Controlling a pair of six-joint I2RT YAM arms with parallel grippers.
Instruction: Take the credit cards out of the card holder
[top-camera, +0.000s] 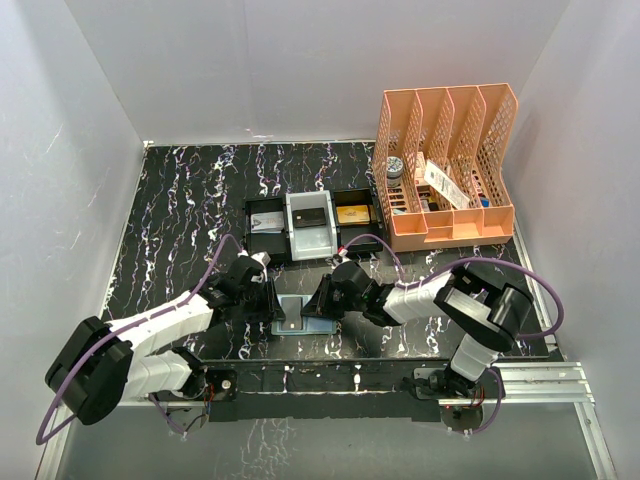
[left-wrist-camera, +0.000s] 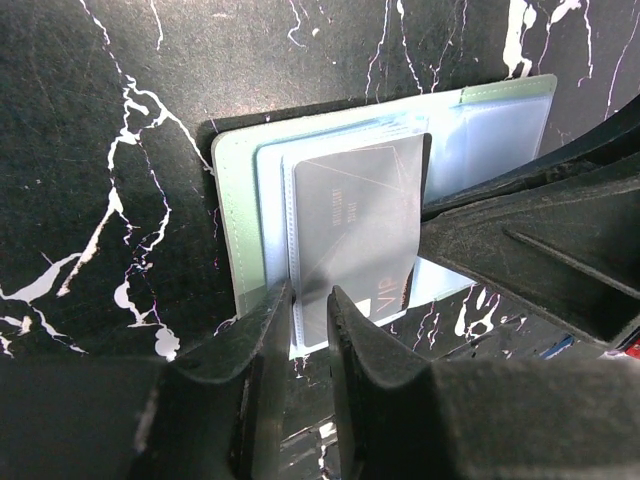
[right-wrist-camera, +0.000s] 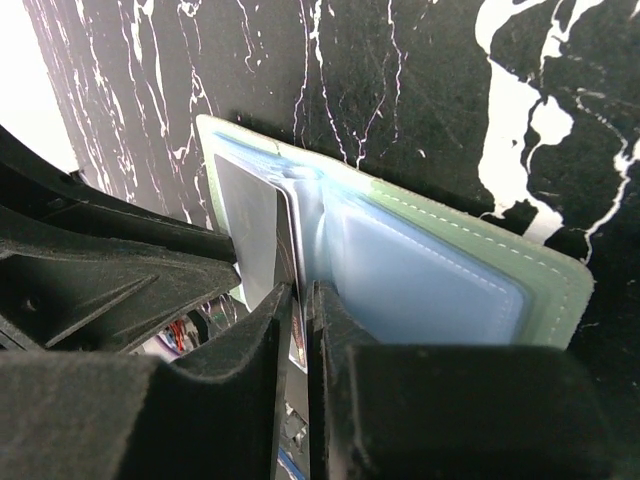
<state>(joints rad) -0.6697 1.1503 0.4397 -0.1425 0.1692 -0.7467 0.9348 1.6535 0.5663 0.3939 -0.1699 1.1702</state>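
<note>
Between the two grippers, near table edge: card holder (top-camera: 308, 324) lies open and flat on the black marbled table (top-camera: 180, 220), green cover down, pale blue pockets up.
Card: dark grey credit card (left-wrist-camera: 355, 230) marked VIP sits in a clear sleeve (left-wrist-camera: 272, 200) on the holder's left half. Not yet out.
Card axis: in the left wrist view its long side runs straight away from the left fingers. I read that as roughly across the line joining the two arms.
Left gripper (left-wrist-camera: 310, 298): narrow, jaws astride the sleeve's near edge by the card's corner. I can't tell if they clamp or only straddle.
Right gripper (right-wrist-camera: 302, 292): narrow slit with a thin edge standing in it. I can't tell if that edge is card or sleeve leaf, or if it's gripped.
Nearer arm: neither, both are at contact range. Left comes in from the outer edge, right from the spine side. One right finger lies against the card's far long edge.
Pocket mouth: I can't see which side opens.
My call: left pins the holder and right draws the card across its long axis. A pull across that axis would likely slide the card out while the holder stays.
</note>
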